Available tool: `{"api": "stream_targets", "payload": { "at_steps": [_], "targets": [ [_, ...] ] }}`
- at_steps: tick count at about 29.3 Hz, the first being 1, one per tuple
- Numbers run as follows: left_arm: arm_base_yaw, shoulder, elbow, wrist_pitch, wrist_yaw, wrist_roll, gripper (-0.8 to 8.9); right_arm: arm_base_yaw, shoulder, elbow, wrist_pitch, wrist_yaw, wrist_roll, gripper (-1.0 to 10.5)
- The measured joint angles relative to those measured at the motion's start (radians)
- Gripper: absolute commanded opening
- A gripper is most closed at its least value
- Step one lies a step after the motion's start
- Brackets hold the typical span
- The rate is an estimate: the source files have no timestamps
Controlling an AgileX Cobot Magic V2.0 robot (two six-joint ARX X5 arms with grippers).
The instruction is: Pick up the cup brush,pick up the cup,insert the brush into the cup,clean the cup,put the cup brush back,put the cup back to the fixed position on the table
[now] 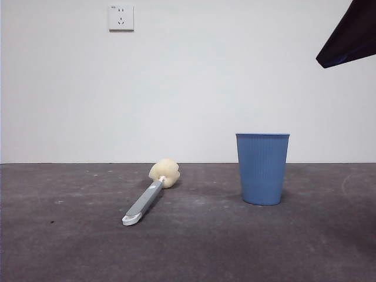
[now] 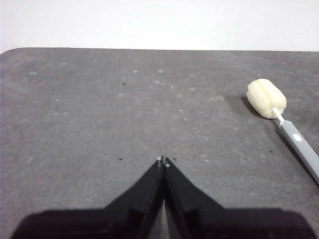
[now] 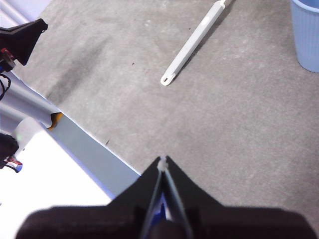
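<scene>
Black jaws pressed tip to tip: the left end effector (image 2: 163, 162) is closed on nothing, hanging over bare bench (image 2: 99, 114) with the brush (image 2: 279, 117) off to one side. The right end effector (image 3: 163, 162) is likewise closed and empty, near the bench's front edge, its arm only a dark tip at the top corner of the front view.

Both things lie mid-bench, well apart: the brush flat, sponge toward the far edge, and the cup (image 1: 262, 168) upright.

I'd worry about the low, thin handle skidding or rolling when pinched, and the light cup tipping if nudged at its rim.
</scene>
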Motion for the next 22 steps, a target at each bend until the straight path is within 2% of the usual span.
{"api": "stream_targets", "payload": {
  "at_steps": [15,19,22],
  "targets": [
    [0.0,0.0,0.0,0.0,0.0,0.0,-0.03,0.0,-0.002,0.0,0.0,0.001,-0.002,0.0],
    [0.0,0.0,0.0,0.0,-0.002,0.0,-0.03,-0.057,-0.069,0.0,0.007,0.064,-0.092,0.0],
    [0.0,0.0,0.0,0.0,-0.002,0.0,-0.03,-0.156,-0.137,-0.001,0.043,0.076,-0.182,0.0]
  ]
}}
